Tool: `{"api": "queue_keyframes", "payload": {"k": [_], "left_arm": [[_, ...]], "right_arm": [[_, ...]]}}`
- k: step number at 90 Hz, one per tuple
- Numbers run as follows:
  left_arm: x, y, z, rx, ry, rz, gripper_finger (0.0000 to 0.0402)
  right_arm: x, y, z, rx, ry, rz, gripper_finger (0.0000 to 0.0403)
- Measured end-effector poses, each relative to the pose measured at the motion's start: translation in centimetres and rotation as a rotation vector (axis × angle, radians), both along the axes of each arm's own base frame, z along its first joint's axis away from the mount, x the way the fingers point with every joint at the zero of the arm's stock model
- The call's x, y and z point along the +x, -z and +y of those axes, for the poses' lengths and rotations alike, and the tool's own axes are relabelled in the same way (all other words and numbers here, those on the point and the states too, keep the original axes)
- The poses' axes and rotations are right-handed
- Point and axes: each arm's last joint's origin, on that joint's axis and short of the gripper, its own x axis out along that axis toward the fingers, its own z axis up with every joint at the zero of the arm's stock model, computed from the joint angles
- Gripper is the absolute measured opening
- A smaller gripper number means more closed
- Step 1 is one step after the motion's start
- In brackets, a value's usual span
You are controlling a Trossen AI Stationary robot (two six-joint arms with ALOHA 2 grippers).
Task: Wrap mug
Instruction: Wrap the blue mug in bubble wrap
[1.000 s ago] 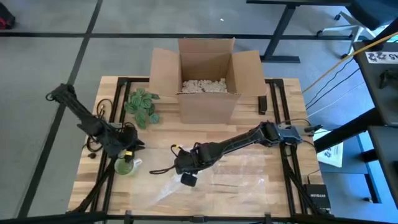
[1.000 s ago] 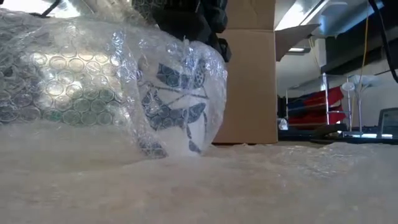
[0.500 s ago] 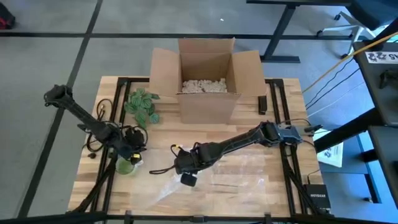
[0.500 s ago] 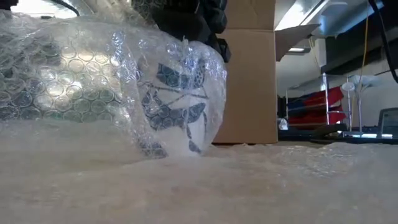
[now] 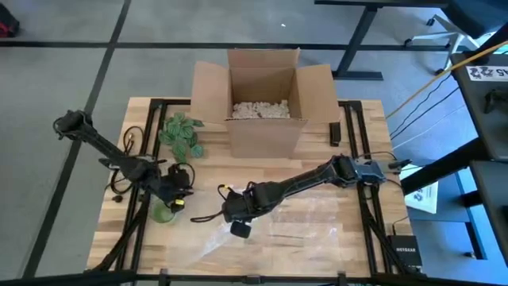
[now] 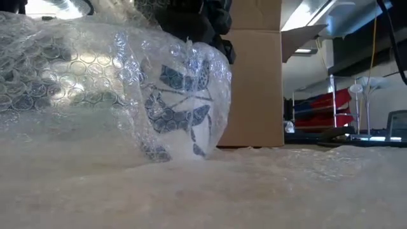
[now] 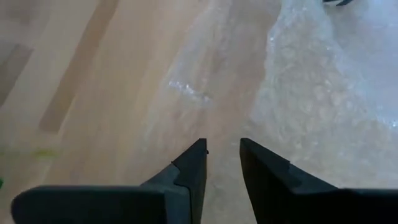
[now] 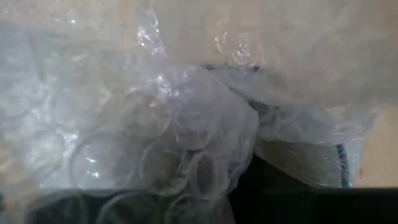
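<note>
Slatted wooden table [image 5: 317, 246] on grey floor, open cardboard box [image 5: 266, 99] at back, mug [image 6: 181, 105] swathed in bubble wrap [image 6: 76, 70] mid-table under right gripper [image 5: 236, 216], jaw state indiscernible; left gripper [image 7: 222, 155] narrowly parted, empty, beside the wrap.

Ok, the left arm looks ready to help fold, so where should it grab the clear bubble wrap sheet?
Probably its loose edge nearest the left gripper, coming in low from that side: there the clear bubble wrap sheet lies flat on the wooden table, away from the blue-patterned white mug, thin enough for the open fingers.
</note>
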Motion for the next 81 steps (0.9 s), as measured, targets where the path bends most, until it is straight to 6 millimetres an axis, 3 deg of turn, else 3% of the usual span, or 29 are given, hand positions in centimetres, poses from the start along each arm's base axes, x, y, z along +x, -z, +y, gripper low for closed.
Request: {"api": "queue_keyframes", "payload": {"k": [12,30,81], "left_arm": [[0.2,-0.1,-0.2,-0.015,0.043,-0.010,0.0069],[0.5,-0.5,-0.5,-0.036,0.102,-0.051,0.0006],[2.4,-4.1,-1.9,-0.153,0.262,-0.456,0.0000]], "right_arm": [[0.0,0.0,0.0,0.000,0.000,0.000,0.0035],[0.0,0.0,0.0,-0.001,0.000,-0.001,0.0035],[0.1,0.0,-0.1,-0.038,0.011,-0.015,0.0035]]}}
